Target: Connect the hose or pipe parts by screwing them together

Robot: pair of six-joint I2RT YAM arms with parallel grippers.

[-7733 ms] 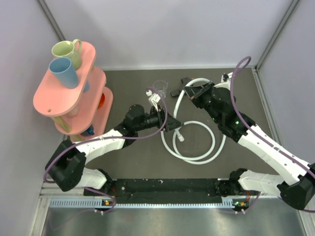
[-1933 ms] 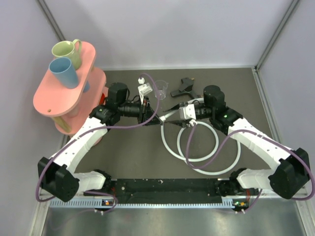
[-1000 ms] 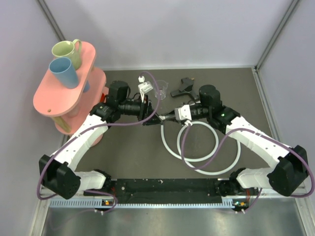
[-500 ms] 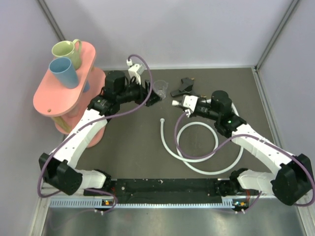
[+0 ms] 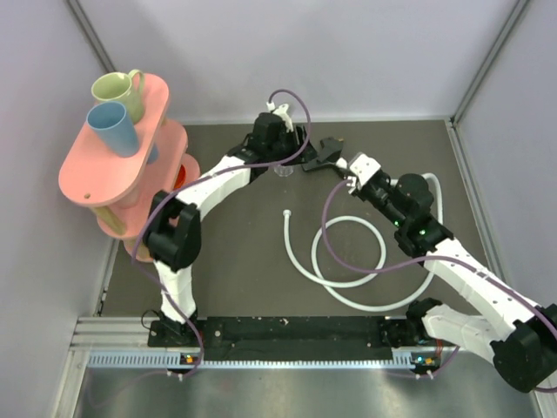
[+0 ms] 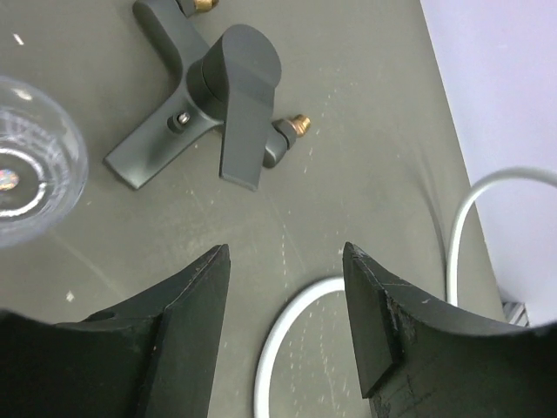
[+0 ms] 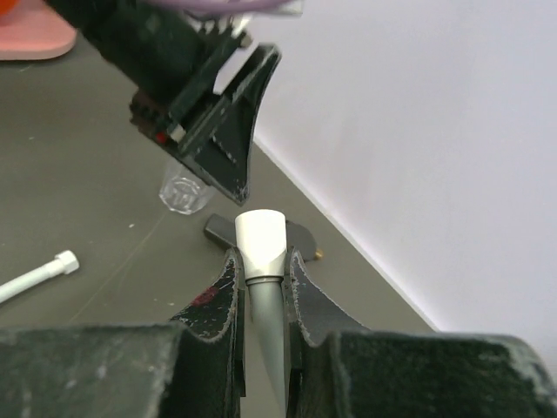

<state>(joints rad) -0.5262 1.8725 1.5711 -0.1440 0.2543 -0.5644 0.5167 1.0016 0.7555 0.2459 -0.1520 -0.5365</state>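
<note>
The black T-shaped fitting (image 5: 324, 155) lies at the back of the table, its brass tip (image 6: 298, 121) showing in the left wrist view. My left gripper (image 6: 285, 252) hovers open and empty just short of the fitting (image 6: 218, 104). The white hose (image 5: 348, 261) lies in loops mid-table, with one free end connector (image 5: 287, 213) resting on the mat. My right gripper (image 7: 261, 261) is shut on the hose just below its other white connector (image 7: 261, 237), held up close to the fitting (image 7: 302, 235). In the top view the right gripper (image 5: 346, 171) sits just right of the fitting.
A clear plastic cup (image 6: 30, 174) stands left of the fitting, right under the left arm's wrist. A pink tiered rack (image 5: 122, 157) with mugs fills the back left. The grey walls close in behind the fitting. Purple cables arch over both arms.
The left arm has stretched to the back, over the cup, toward the fitting. The right gripper is a little lower than before, with its hose end near the fitting. The free hose end stays on the mat.
</note>
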